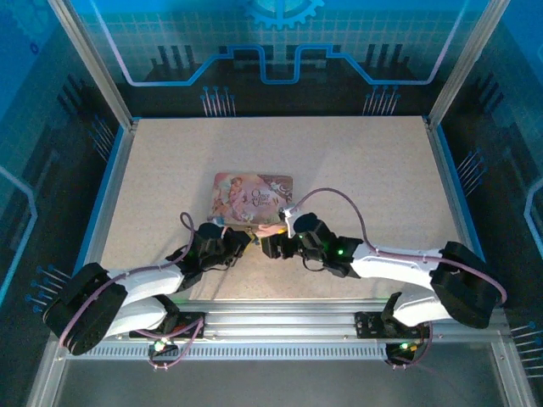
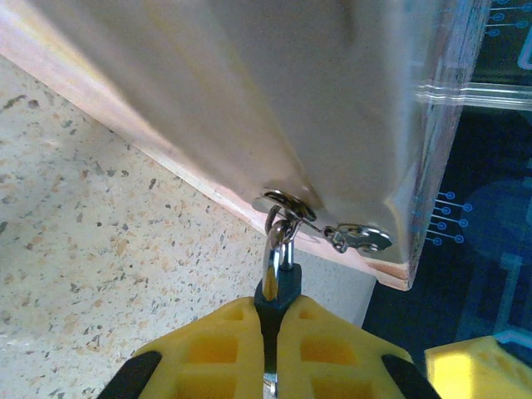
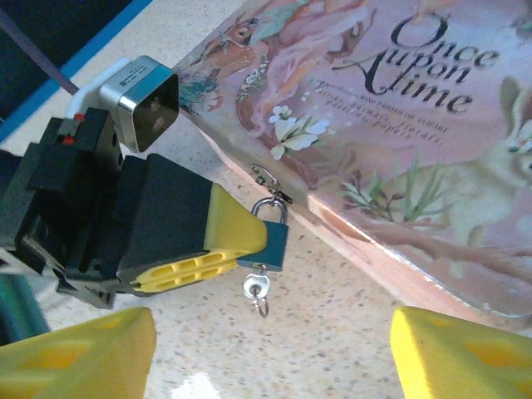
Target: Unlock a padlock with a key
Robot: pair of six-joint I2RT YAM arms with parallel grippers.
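- The left gripper, a claw with blocky yellow plastic fingers, is pressed together on the small dark blue metal padlock. It pinches the flat body from both sides. In the right wrist view the same grip shows side-on.
- The right gripper stands spread wide, its yellow fingertips at the two bottom corners of its own view. It touches nothing, and the padlock hangs beyond the gap between them.
- In the top view the two claws face each other tip to tip, just in front of the box, on the speckled beige table.
- The tiny key, with a pale silvery head and a thin wire ring below it, sticks out of the underside of the padlock, apart from the right gripper.
- The padlock's thin silvery shackle runs up through a small metal clasp ring at the box's near edge. Whether the shackle is sprung cannot be told.
- The flat rectangular pink box, illustrated with a rabbit and flowers and lettered "Once Upon a Time", lies on the table just beyond both claws.
- Farthest off stands the dark back wall with its glowing blue lines.
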